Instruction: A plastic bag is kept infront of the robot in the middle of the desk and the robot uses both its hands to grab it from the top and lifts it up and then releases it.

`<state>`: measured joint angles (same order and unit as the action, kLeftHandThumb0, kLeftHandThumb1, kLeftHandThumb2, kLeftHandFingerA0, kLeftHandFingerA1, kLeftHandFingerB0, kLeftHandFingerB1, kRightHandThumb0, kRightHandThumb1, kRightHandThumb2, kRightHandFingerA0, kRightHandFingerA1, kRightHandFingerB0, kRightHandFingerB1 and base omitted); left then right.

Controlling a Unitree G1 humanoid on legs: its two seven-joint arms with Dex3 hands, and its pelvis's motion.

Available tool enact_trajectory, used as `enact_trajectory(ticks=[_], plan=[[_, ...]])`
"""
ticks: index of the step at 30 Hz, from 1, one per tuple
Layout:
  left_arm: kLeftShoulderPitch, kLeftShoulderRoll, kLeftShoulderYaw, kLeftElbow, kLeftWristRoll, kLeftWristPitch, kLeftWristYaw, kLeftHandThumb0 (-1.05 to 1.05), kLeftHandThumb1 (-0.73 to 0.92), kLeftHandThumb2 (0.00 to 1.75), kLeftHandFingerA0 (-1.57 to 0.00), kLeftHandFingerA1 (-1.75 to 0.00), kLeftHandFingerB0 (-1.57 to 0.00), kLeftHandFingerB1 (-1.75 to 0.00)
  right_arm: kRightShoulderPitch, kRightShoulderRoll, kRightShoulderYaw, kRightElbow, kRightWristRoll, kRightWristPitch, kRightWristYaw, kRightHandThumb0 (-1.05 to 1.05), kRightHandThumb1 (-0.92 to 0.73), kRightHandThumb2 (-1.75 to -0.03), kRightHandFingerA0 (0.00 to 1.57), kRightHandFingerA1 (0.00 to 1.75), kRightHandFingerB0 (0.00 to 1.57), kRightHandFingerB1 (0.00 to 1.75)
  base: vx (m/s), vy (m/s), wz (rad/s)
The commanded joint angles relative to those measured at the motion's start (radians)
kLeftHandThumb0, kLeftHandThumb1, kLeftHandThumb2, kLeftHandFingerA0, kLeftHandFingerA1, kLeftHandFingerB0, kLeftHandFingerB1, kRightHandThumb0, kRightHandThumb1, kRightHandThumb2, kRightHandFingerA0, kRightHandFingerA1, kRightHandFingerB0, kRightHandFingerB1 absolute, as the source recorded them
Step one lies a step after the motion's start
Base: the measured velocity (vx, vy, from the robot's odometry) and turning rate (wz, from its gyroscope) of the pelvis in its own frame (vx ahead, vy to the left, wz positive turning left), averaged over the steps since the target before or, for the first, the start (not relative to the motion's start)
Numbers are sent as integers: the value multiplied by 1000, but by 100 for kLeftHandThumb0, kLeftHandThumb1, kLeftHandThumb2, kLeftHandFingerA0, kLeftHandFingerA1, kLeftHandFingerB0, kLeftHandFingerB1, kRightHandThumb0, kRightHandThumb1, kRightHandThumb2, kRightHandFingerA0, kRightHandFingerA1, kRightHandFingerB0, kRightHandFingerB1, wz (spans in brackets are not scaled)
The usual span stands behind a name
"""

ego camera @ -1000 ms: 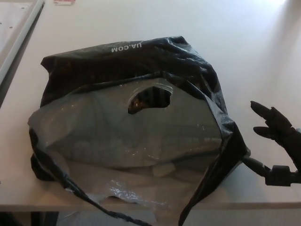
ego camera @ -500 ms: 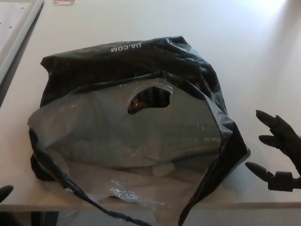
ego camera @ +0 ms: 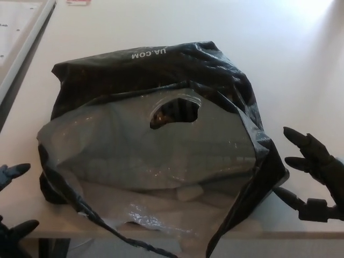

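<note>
The right hand [ego camera: 314,172] stood at the right edge of the view, just beside the bag's lower right corner, its thumb and two fingers spread apart and gripping nothing. The thumb tip reached toward the crumpled plastic, though whether it actually touched was hard to tell; the wrist ran out of frame. The left hand [ego camera: 12,207] barely showed at the bottom left corner: only two dark fingertips, apart from one another and empty, the rest cut off by the frame edge. They were close to the bag's left side without clearly meeting it.

Between them the black plastic bag [ego camera: 156,145] lay slumped on the pale desk [ego camera: 279,48], its mouth sagging toward the near edge and partly hanging over it. A handle cut-out [ego camera: 174,112] gaped near the top, with something brownish inside, too dim to identify. White lettering ran along the far fold. Whatever filled the bag stayed hidden under the grey inner lining.
</note>
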<state>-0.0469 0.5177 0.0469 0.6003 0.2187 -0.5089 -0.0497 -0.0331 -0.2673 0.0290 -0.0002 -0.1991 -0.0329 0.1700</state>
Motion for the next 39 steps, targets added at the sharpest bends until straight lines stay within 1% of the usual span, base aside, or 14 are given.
enact_trajectory(ticks=[1, 2, 5, 9, 10, 13, 20, 21, 24, 25, 29, 30, 31, 39], plan=[[-45, -12, -30, -48, 13, 66, -32, -70, 43, 76, -20, -42, -8, -39, 13, -1, 4, -17, 1, 38, 0, -61, -63, -61, 27, 37, 6, 18, 0, 0, 0], [-59, -18, -39, -57, 20, 82, -33, -65, 51, 56, -24, -34, -13, -29, 14, -2, 5, -19, 0, 36, 0, -60, -64, -61, 27, 38, 6, 19, 0, 0, 0], [-87, -23, -51, -58, 29, 103, -27, -71, 44, 79, -18, -43, -6, -30, 12, -6, 5, -10, 2, 29, 2, -60, -65, -61, 26, 38, 6, 18, 0, 0, 0], [-128, -48, -49, -71, 20, 203, -22, -69, 52, 57, -22, -33, -5, -23, 15, -8, 1, -8, 6, 36, 4, -60, -64, -61, 25, 37, 6, 18, 0, 0, 0], [-140, -53, -49, -69, 25, 222, -15, -72, 43, 83, -17, -46, 0, -16, 15, -9, 1, -1, 4, 26, 1, -60, -65, -61, 25, 38, 6, 18, 0, 0, 0], [-177, -58, -59, -67, 72, 273, 22, -85, 52, 86, -15, -42, 0, 0, 19, -7, 4, -3, -1, 30, -2, -61, -65, -61, 26, 37, 6, 17, 0, 0, 0], [-247, -100, -52, -66, 41, 338, 14, -77, 47, 81, -14, -45, 0, 0, 2, 13, 13, 19, -4, 52, -10, -61, -64, -61, 27, 37, 6, 18, 0, 0, 0], [-251, -109, -52, -68, 45, 344, 24, -72, 53, 57, -23, -34, 0, -13, -1, 15, 15, 22, -6, 56, -11, -61, -64, -61, 27, 37, 5, 18, 0, 0, 0], [-257, -119, -66, -82, 62, 372, 26, -80, 48, 84, -19, -46, 0, 0, -7, 22, 14, 23, 5, 74, -6, -60, -64, -61, 27, 36, 5, 17, 0, 0, 0], [-259, -131, -82, -91, 78, 381, 30, -80, 47, 83, -19, -46, 0, 0, -14, 32, 11, 19, 17, 96, -2, -67, -51, -85, 23, 49, 1, 20, 0, 0, 0], [-238, -154, -87, -116, 44, 387, -3, -74, 53, 57, -20, -34, 0, -12, -19, 38, 12, 14, 12, 108, -7, -68, -51, -85, 24, 49, 1, 22, 0, 0, 0], [-232, -159, -90, -122, 39, 390, -12, -74, 53, 57, -19, -33, 0, -13, -21, 39, 13, 14, 12, 112, -5, -62, -63, -61, 28, 37, 5, 18, 0, 0, 0], [-211, -172, -101, -136, 42, 392, -12, -71, 41, 81, -12, -43, 0, -13, -31, 40, 15, 27, 15, 106, -2, -61, -63, -60, 27, 37, 6, 17, 0, 0, 0], [-140, -209, -156, -193, 70, 374, 0, -72, 41, 84, -16, -46, 0, -14, -101, 56, 60, 52, -30, 123, -27, -63, -65, -59, 30, 36, 5, 24, 0, 0, 0]])
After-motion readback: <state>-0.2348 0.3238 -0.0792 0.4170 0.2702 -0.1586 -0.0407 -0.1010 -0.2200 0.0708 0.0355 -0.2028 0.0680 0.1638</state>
